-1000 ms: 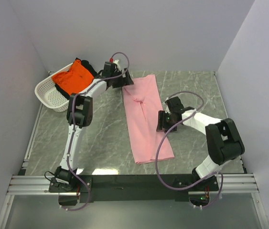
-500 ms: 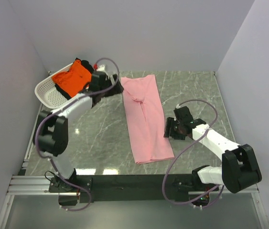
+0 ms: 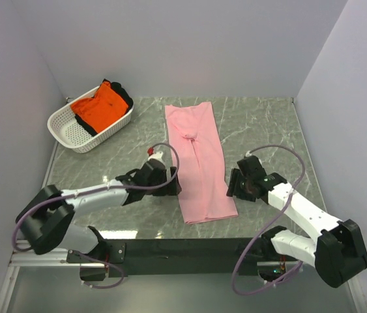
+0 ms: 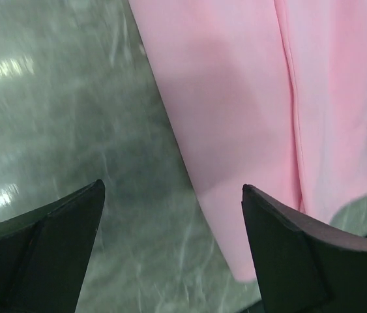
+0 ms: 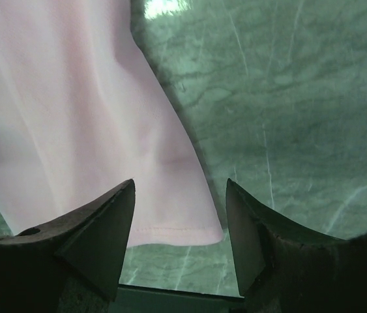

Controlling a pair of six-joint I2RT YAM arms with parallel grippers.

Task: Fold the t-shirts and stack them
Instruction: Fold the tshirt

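Observation:
The light pink t-shirt (image 3: 199,160) lies on the table as a long narrow folded strip, hem toward me. It shows in the left wrist view (image 4: 248,111) and the right wrist view (image 5: 85,111). My left gripper (image 3: 173,182) is open and empty, low beside the strip's left edge near the hem. My right gripper (image 3: 233,184) is open and empty, at the strip's right edge near the hem corner. The bright orange t-shirt (image 3: 100,105) lies bunched in the white basket (image 3: 72,134) at the back left.
A dark garment (image 3: 123,92) lies in the basket with the orange shirt. Grey walls close the left, back and right. The table's black front rail (image 3: 183,248) runs along the near edge.
My left arm has swung from the strip's far end by the basket down to its near left edge. My right gripper has moved nearer, toward the hem corner.

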